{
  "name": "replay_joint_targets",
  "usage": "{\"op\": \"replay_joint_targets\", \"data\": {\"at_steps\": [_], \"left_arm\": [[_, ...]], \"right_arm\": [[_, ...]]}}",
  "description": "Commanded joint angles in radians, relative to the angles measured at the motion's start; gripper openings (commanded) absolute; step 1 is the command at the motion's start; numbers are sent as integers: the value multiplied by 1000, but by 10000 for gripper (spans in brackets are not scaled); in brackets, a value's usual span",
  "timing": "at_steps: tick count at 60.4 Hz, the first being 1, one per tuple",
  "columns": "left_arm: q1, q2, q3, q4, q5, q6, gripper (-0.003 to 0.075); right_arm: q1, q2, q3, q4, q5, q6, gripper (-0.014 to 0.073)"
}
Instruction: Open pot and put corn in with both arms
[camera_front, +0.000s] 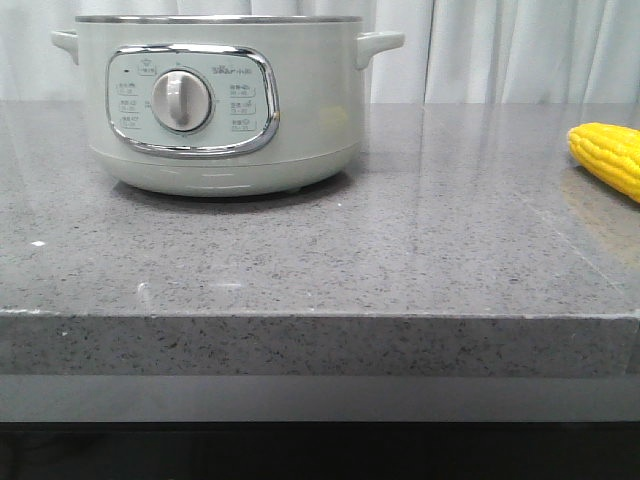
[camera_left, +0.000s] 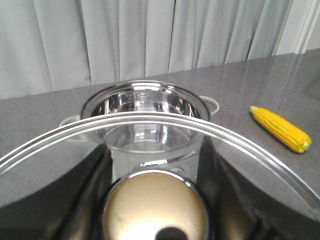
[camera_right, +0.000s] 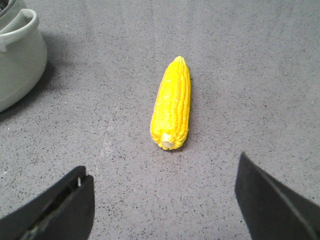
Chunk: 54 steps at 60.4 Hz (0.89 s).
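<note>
Grey counter (camera_front: 400, 250) carries our corn (camera_right: 172, 104) near its right edge, tip toward the pot (camera_front: 215, 100); right gripper (camera_right: 165, 200) spread, left holding the glass lid.

Pale grey-green pot (camera_front: 220, 110), bright yellow corn (camera_right: 172, 105), speckled grey counter (camera_front: 400, 250).

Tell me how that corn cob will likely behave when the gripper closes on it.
The corn is round and tapered and lies flat on the countertop, so a nudge would probably roll it. Its kerneled surface looks glossy, maybe slippery. It seems stiff, and the open right gripper spans it easily.
</note>
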Motion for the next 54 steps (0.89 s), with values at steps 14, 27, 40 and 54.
{"op": "replay_joint_targets", "data": {"at_steps": [14, 27, 40, 54], "left_arm": [[-3, -151, 121, -10, -125, -7, 206], [-3, -153, 124, -10, -123, -7, 206], [-3, -153, 125, -10, -123, -7, 206], [-3, -153, 125, -10, -123, -7, 206]], "right_arm": [[1, 29, -35, -4, -71, -1, 593], [1, 189, -130, -33, 7, -1, 593], [1, 406, -276, -39, 127, -1, 593], [-1, 630, -415, -51, 207, -1, 593]]}}
